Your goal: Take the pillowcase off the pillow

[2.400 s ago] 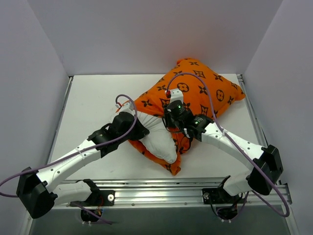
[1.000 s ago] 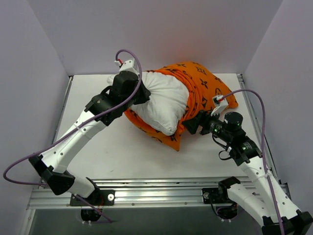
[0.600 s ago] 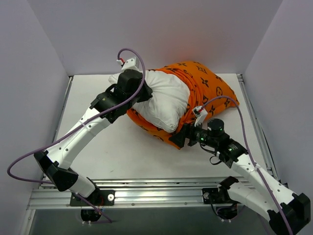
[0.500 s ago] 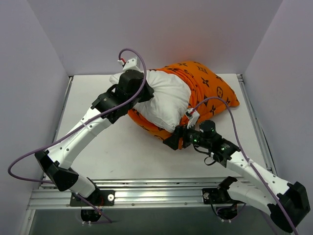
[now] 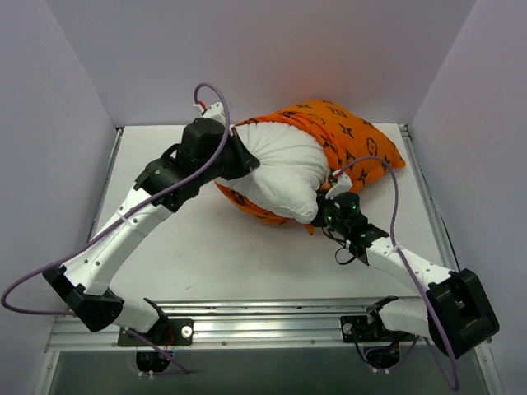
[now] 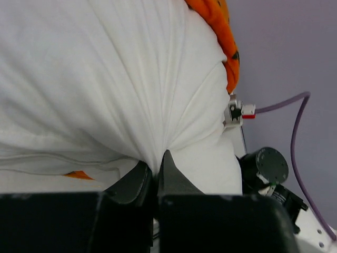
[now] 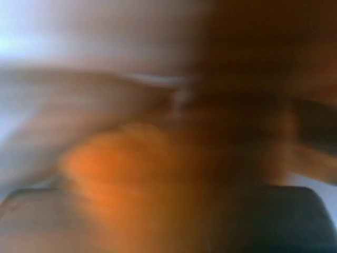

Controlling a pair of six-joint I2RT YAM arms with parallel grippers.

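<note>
Shows, from above, the pillow (image 5: 280, 169) held up by its left end over the far half of the table (image 5: 165, 239), mostly bared, with the pillowcase (image 5: 354, 136) bunched over its right end and trailing as an orange strip under its near edge. Places the left gripper (image 5: 249, 162) at the pillow's left end, reaching in from the near left. Catches, in the left wrist view, those jaws clenched tight on a pinch of white pillow (image 6: 105, 79) fabric, with creases fanning up from the grip and a sliver of pillowcase (image 6: 225, 37) at the top right, against the wall (image 6: 284, 47). Takes in part of the right arm (image 6: 268, 168) at the lower right of that view. Puts the right gripper (image 5: 323, 216) low against the pillow's near right edge, at the border of white and orange; cannot tell whether its shut jaws are grasping cloth, tucked out of sight under the bulge. Gets only blur from the right wrist view: a smear of orange pillowcase (image 7: 105, 168) below, a paler tone above, too soft to read further.
</note>
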